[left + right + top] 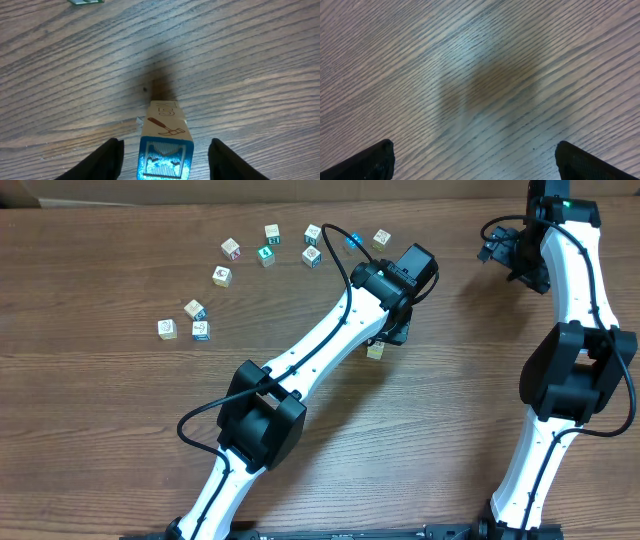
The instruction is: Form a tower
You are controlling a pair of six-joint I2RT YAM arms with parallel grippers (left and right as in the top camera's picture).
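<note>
Left tool straddles the tower, jaws parted clear so it stands alone; right tool, far right, gapes empty.

The counter has a brown wood-grain surface, finely streaked, smooth and nearly matt, with only a dull sheen. The tower is pale bare wood on its sides, printed with a brown line drawing. Its top face has a glossy blue painted border around a white panel. The loose cubes are the same light wood with printed coloured faces. The left arm and right arm have smooth, slightly glossy white plastic shells and matt black joint housings. The left pincer and right pincer have matt black fingers, faintly grainy.
</note>
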